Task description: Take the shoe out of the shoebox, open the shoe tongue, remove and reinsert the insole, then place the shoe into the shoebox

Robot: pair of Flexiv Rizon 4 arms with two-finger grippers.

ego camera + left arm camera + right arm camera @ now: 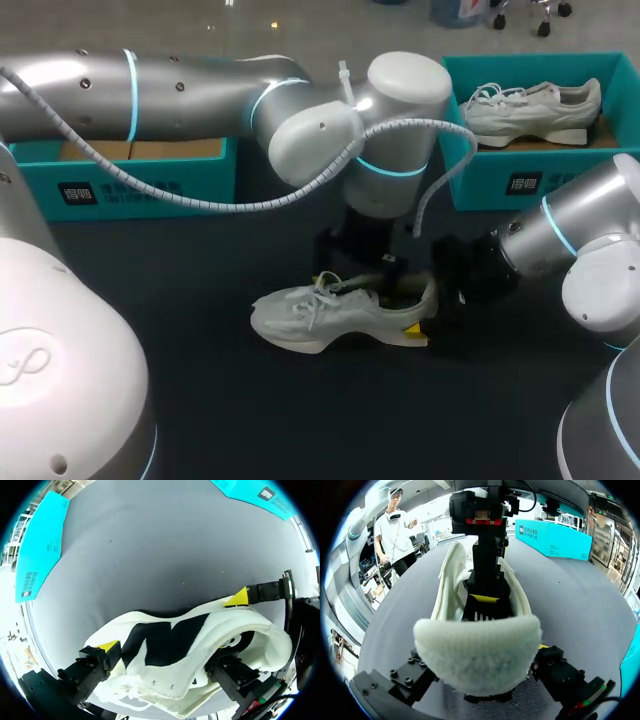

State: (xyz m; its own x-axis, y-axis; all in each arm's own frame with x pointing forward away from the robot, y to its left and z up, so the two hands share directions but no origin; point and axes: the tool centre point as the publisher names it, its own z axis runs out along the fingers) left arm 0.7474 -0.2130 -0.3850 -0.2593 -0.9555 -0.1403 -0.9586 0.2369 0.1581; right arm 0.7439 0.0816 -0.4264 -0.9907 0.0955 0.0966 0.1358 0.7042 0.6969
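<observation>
Heel of white mesh sneaker [477,645] is pinched betw. fingers of right gripper [481,666], sole on dark grey table [200,400]. Just ahead, left gripper [167,657] is sunk in sneaker's mouth; its grip can't be told. Teal cardboard shoebox [555,540] is seen well beyond.

We are looking at what appears to be a robotics lab, not a home or a shop. Two silver-grey robot arms, our left arm [180,95] and our right arm [570,235], are standing over a plain dark table [260,420]. Blue rings are glowing at their joints, and a ribbed white cable hose [200,203] is hanging along the left one. Two teal boxes are sitting along the table's far edge: the left shoebox [140,185] toward the far left corner and the right shoebox [490,180] toward the far right corner. The right one is holding a boxed shoe [530,110], and a matching pale shoe [320,315] is lying near the table's middle.
</observation>
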